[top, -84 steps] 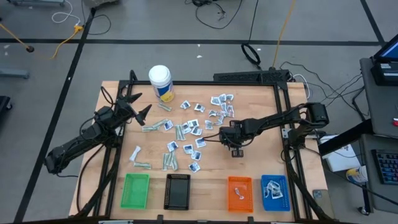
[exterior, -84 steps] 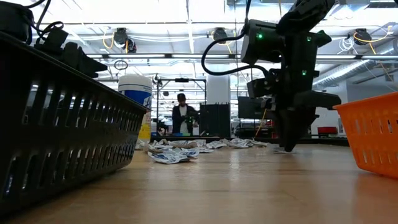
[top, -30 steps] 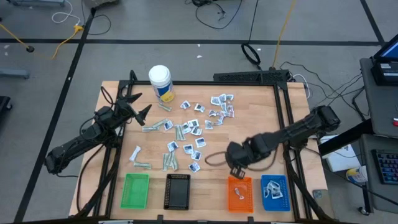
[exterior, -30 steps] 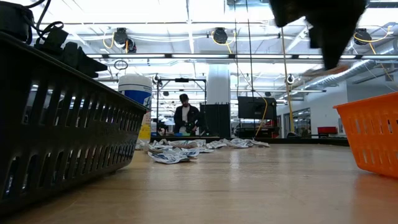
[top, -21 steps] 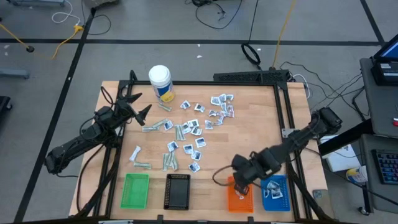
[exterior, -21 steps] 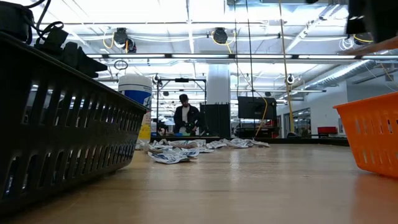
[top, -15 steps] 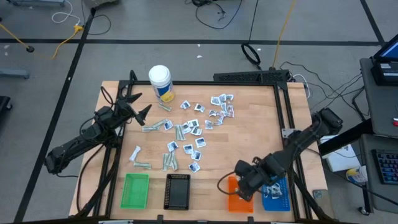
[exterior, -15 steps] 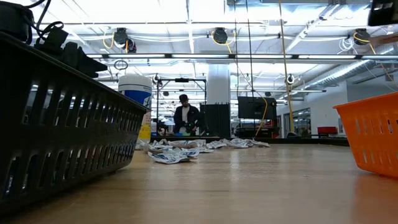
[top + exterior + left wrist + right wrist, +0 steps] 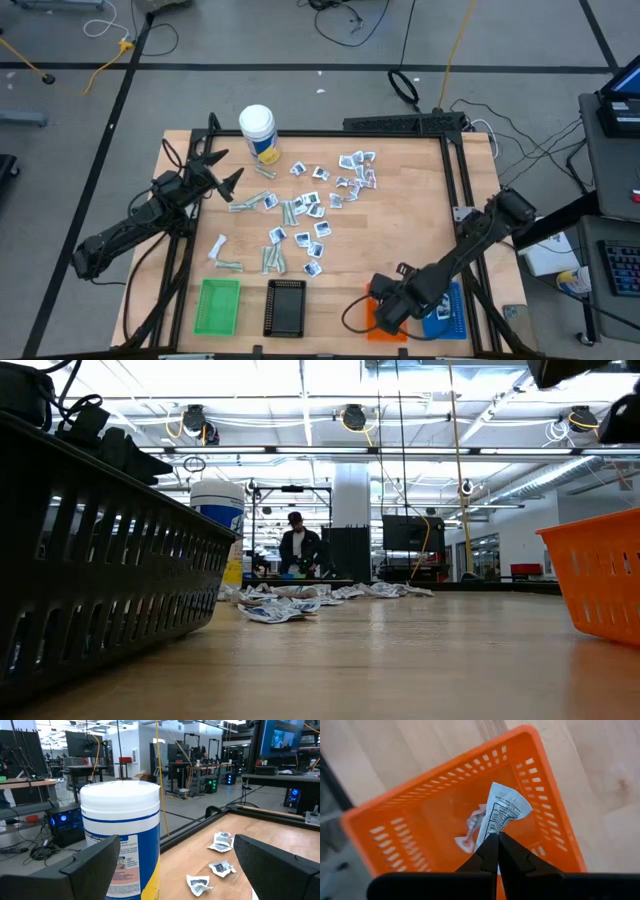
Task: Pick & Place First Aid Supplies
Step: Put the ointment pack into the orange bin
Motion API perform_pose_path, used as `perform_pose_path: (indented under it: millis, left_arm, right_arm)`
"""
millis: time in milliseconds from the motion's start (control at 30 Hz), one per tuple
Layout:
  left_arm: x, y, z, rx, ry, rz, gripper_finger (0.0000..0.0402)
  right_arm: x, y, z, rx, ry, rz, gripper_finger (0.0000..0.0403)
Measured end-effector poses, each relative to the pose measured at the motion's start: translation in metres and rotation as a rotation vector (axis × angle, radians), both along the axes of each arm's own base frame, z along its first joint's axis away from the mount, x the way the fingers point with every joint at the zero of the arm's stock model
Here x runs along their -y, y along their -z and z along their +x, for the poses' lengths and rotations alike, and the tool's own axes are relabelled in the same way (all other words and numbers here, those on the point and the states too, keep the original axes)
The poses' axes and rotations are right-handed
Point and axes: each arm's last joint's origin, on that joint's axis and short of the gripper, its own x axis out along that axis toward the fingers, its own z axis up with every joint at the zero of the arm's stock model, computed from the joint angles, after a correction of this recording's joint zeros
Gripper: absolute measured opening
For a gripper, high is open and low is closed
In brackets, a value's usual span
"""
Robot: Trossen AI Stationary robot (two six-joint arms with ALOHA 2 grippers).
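sorting is only a little way along, judging from how the table lies. the right gripper (image 9: 496,851) hangs over the orange tray (image 9: 373,325) at about five o'clock on the table, its fingers pinched tight on a white sachet with black print (image 9: 501,812) that dangles above the tray's floor; it is not yet let go. one red-printed packet (image 9: 472,827) already lies in that tray beneath it. the blue tray (image 9: 452,318), just beside it toward the table's corner, shows some white-and-blue pieces around the arm, though how many i cannot tell. the green tray (image 9: 218,306) at seven o'clock and the black tray (image 9: 287,307) at six o'clock look bare in the high view.

most of the supplies are still out on the wood: a loose scatter of square sachets (image 9: 312,203) around the centre and toward one o'clock, a few pale strips (image 9: 270,260) among them, and two more strips near the green tray. the tall white bottle (image 9: 259,133) stands at eleven o'clock.

the left gripper (image 9: 219,166) waits at about ten o'clock near that bottle, jaws spread wide and holding nothing. what seems left is the release here, then many more trips to the pile.
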Motion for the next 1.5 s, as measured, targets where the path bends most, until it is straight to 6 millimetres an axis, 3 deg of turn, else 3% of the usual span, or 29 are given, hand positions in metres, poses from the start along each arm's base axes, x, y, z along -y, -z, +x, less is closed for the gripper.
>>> perform_pose_path:
  millis: [400, 833, 1167, 1500]
  left_arm:
    - [0.000, 0.000, 0.000, 0.000, 0.000, 0.000, 0.0397]
    - [0.000, 0.000, 0.000, 0.000, 0.000, 0.000, 0.0397]
    - [0.000, 0.000, 0.000, 0.000, -0.001, 0.000, 0.0397]
    - [0.000, 0.000, 0.000, 0.000, 0.000, 0.000, 0.0397]
  right_arm:
    - [-0.008, 0.018, 0.007, -0.015, -0.086, 0.042, 0.0014]
    - [-0.005, 0.016, 0.009, -0.007, -0.089, 0.048, 0.0168]
    - [0.024, -0.016, 0.018, 0.089, -0.224, 0.075, 0.0177]
    - [0.056, -0.032, 0.030, 0.195, -0.572, -0.018, 0.0177]
